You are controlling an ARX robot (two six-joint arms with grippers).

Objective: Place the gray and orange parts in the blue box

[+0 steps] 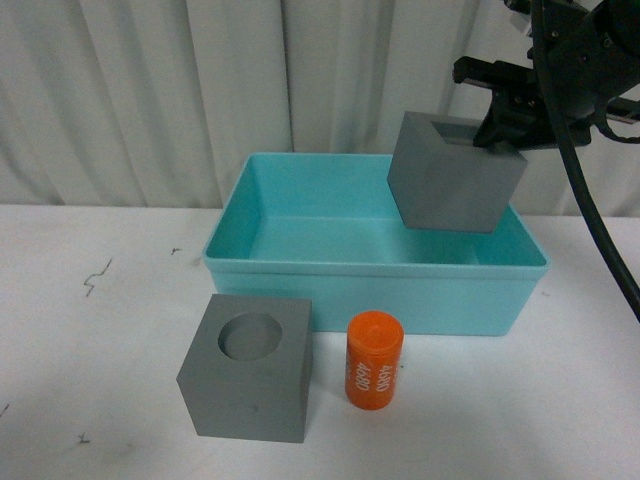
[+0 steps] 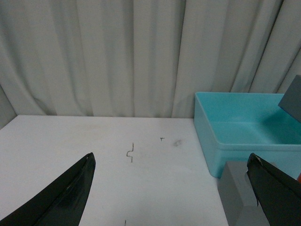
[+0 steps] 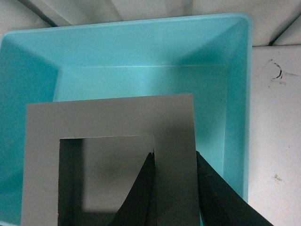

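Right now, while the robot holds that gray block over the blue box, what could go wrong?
The right gripper pinches only one wall of the matte gray cube with a square recess, which hangs tilted, so it might slip. It hangs near the right rim of the turquoise plastic tray, so it could clip that edge.

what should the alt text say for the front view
The right gripper holds a tilted gray cube in the air over the right rear part of a blue box on a white table. In front of the box stand a second gray cube, with a round recess on top, and an upright orange cylinder beside it.
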